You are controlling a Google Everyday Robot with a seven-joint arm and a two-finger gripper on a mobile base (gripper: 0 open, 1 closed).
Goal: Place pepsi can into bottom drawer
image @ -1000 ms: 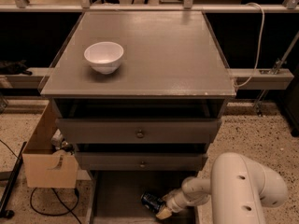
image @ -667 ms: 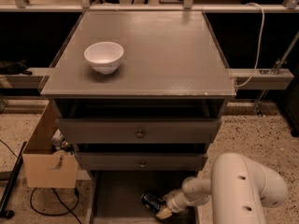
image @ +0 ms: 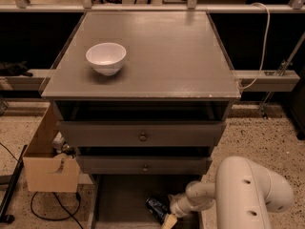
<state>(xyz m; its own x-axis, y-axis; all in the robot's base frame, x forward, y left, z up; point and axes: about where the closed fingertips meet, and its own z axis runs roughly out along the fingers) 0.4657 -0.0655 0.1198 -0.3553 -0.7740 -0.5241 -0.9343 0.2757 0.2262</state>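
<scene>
Brown cardboard makes the open box (image: 47, 168) that sits on the floor by the left side of the table (image: 167, 70). A white bowl (image: 106, 57) stands on the left part of the table top, right way up. Under the table top are two grey drawer fronts, one above the other, each with a small round knob (image: 142, 137) in the middle.

Below these, at the foot of the table, the bottom drawer (image: 121, 199) is pulled out, and its flat floor shows. The pepsi can (image: 156, 207) lies tipped over inside this drawer, toward its right side. The tool (image: 169, 218) is low down in the drawer too, right beside the can and touching it. The tool is open.

The fat white arm (image: 248, 194) bends in from below the right front corner of the table. A white cable (image: 265, 37) hangs by the right side of the table.
</scene>
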